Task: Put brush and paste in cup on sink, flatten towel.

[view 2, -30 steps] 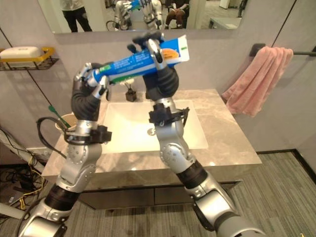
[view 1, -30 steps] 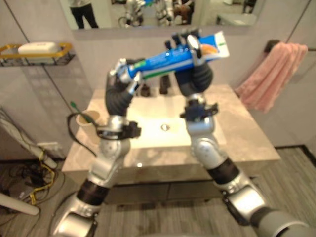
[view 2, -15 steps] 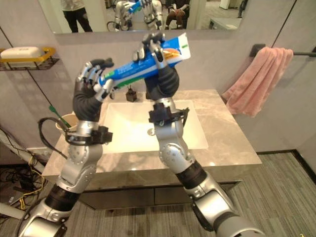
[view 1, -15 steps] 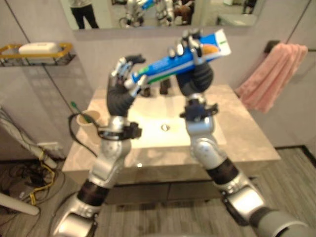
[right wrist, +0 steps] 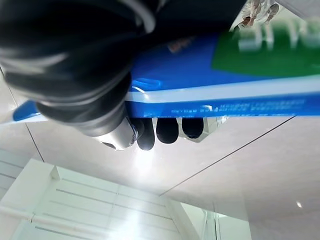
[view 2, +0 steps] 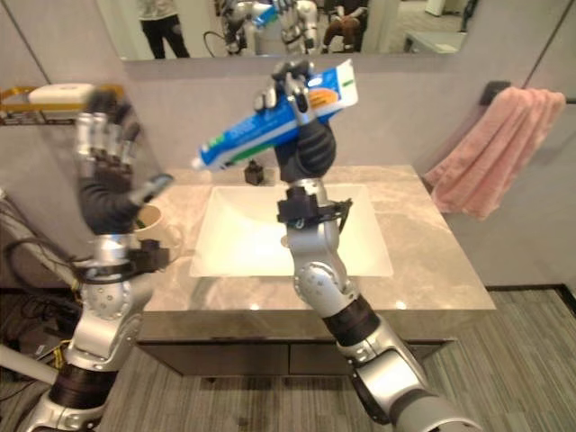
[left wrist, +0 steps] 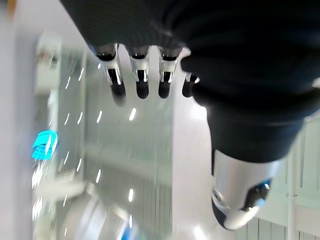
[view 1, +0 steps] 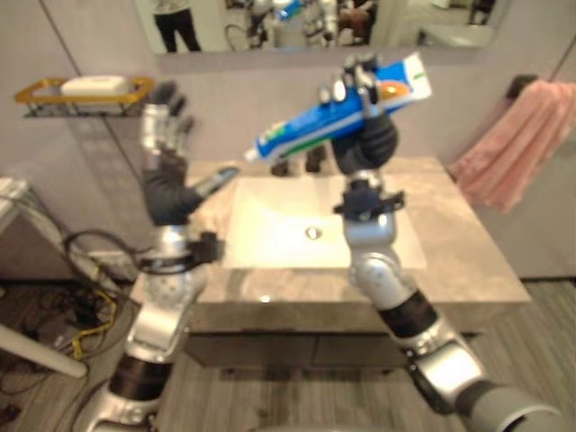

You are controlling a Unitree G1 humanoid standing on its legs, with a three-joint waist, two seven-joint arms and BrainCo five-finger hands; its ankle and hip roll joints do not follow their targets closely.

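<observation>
My right hand [view 1: 367, 137] is raised above the sink basin [view 2: 290, 241] and shut round a blue and white toothpaste tube [view 1: 317, 129], which slopes down toward the left, cap end lowest. The right wrist view shows the tube [right wrist: 225, 95] with fingers curled under it. My left hand [view 2: 108, 193] is held up at the left, clear of the tube, fingers straight and thumb spread, holding nothing. Behind it a beige cup [view 2: 153, 218] stands on the counter's left end, partly hidden; I cannot make out a brush. A pink towel [view 2: 490, 148] hangs bunched on the right wall.
The marble counter [view 2: 432, 261] surrounds the basin, with a dark faucet [view 2: 256, 171] at the back. A yellow wire shelf [view 1: 85, 88] with a white soap hangs on the left wall. A mirror above reflects a standing person [view 1: 180, 16].
My left hand has let go of the tube's cap end, opened, and swung away to the left. The right hand still holds the tube up. The camera has turned, shifting the whole scene right.
</observation>
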